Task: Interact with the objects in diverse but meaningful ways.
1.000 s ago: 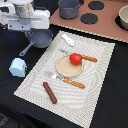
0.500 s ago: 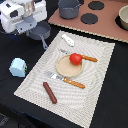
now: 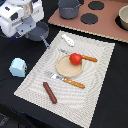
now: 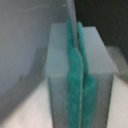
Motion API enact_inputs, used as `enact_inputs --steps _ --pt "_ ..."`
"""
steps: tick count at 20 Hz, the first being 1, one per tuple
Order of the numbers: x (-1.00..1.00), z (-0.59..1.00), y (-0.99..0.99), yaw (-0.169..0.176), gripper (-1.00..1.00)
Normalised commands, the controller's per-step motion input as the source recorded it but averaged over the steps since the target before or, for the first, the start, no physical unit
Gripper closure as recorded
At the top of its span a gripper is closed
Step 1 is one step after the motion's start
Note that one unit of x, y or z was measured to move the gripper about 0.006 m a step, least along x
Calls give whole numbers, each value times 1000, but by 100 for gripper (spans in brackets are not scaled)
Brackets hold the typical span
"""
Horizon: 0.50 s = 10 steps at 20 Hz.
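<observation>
**Presently: gripper closed over the saucepan, items largely untouched**

Wrist view shows the gripper point(image 4: 77, 75) with its green pads point(image 4: 74, 95) pressed together, the saucepan's thin rim between them. The arm hangs above the grey saucepan point(image 3: 38, 33), beyond the placemat point(image 3: 95, 85). On the mat: tomato point(image 3: 75, 58) on the plate point(image 3: 64, 70), sausage point(image 3: 50, 92), white bottle point(image 3: 68, 40). The cup point(image 3: 18, 67) stands off the mat. Judged: most interactions remain.

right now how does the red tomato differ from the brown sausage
The round red tomato is ball-shaped; the long brown sausage is a thin stick. The tomato sits on the round tan plate; the sausage lies flat on the striped placemat, off the plate. The tomato is bright, the sausage dull. Both are small toy foods on the placemat area.
</observation>
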Motion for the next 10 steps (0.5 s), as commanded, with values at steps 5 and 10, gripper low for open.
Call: enact_inputs --steps 5,10 --pt "251 -42 -169 0 100" --pt "276 -63 -152 0 100"
